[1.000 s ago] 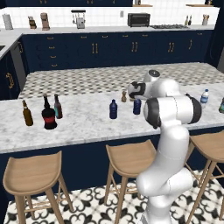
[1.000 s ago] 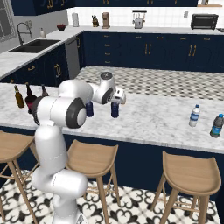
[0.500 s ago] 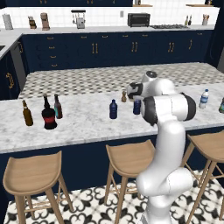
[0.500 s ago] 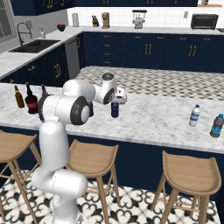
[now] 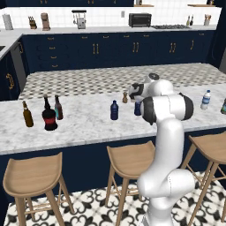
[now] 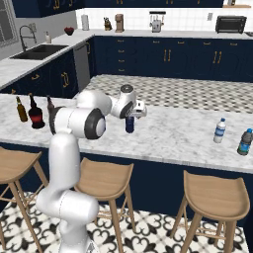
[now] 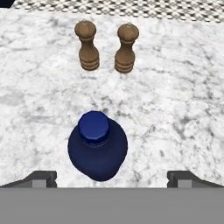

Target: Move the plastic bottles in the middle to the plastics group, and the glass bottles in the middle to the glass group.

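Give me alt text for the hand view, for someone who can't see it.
Seen from above, a dark blue plastic bottle with a blue cap stands on a white marble counter, centred between the open hand's two dark fingertips at the bottom edge. Beyond it, two brown wooden pepper mills stand side by side.

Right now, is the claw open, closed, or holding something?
Claw: open, holding nothing, poised above the dark blue bottle.
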Tool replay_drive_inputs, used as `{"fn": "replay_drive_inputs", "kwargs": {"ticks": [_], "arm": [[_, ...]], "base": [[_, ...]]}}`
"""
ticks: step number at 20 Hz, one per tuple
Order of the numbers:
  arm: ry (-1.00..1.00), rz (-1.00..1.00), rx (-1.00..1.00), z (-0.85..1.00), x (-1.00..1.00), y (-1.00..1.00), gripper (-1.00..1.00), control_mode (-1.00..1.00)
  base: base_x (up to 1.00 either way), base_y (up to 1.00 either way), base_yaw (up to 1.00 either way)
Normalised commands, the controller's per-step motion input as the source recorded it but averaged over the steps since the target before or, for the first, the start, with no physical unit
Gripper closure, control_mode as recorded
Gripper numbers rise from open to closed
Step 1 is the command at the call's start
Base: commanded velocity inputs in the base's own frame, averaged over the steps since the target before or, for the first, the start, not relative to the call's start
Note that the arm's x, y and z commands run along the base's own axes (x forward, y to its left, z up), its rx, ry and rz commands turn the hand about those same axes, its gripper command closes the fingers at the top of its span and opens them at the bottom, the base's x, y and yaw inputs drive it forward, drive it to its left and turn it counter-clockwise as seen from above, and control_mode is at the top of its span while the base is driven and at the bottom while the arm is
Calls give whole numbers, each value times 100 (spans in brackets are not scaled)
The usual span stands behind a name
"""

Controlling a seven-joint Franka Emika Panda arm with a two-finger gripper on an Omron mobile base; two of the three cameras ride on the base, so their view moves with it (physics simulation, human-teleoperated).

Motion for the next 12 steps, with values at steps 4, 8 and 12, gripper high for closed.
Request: {"fn": "replay_drive_inputs", "kwargs": {"ticks": [4, 8, 12], "arm": [[0, 3, 0, -4, 0, 4, -100, -100], [0, 3, 0, 0, 0, 7, -100, -100], [0, 2, 0, -7, 0, 9, -100, -100]], "base": [[0, 0, 0], [0, 0, 0], [0, 0, 0]]}}
